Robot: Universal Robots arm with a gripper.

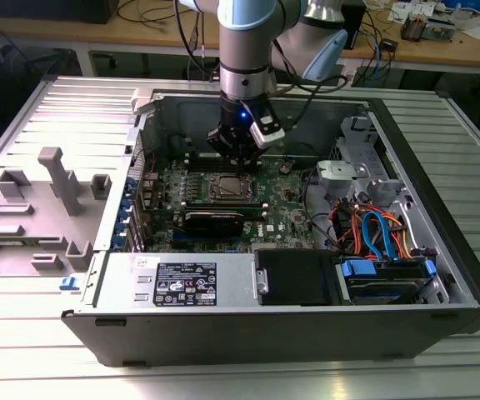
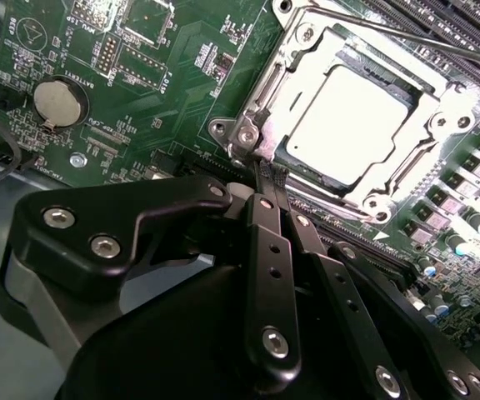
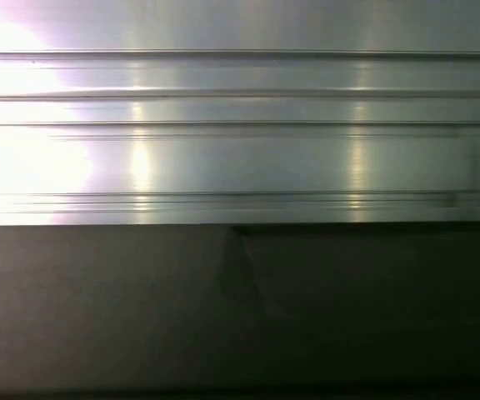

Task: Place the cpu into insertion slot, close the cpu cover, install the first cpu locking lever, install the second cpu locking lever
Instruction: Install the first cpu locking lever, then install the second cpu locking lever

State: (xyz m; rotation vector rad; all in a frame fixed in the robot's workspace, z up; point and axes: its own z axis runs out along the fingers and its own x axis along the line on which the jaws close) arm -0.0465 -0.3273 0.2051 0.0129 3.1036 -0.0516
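- 1 ribbed metal surface (image 1: 465, 158) carries everything, and an open computer case (image 1: 248, 333) lies on it on its side, with a grey fixture of upright blocks and holders standing toward the exterior view's left.
- 1 arm (image 1: 244, 50) comes down from above into the case, over the green circuit board (image 1: 286, 204).
- 1 black drive bay (image 1: 294, 275) and a bundle of orange and blue cables (image 1: 377, 233) sit toward the exterior view's right inside the case, with a grey labelled power unit (image 1: 182, 283) along the near wall.
- 1 pincer (image 2: 269, 179) hangs low just beside the socket; in the second wrist view its 2 black fingers (image 2: 261, 250) run close together and meet at their tips, so it is closed, beside a corner of the metal frame. What, if anything, lies between the tips I cannot tell.
- 1 insertion slot (image 2: 286, 154) sits on the board, and the cpu cover (image 2: 302, 79) lies flat down over it, framing the chip.
- 1 cpu (image 2: 352, 121) rests inside the slot, its pale metal top showing through the cover's cut-out.
- 1 thin lever rod (image 2: 407, 33) runs along the far side of the cover.
- 1 round coin battery (image 2: 59, 102) sits on the board, well apart from the socket.
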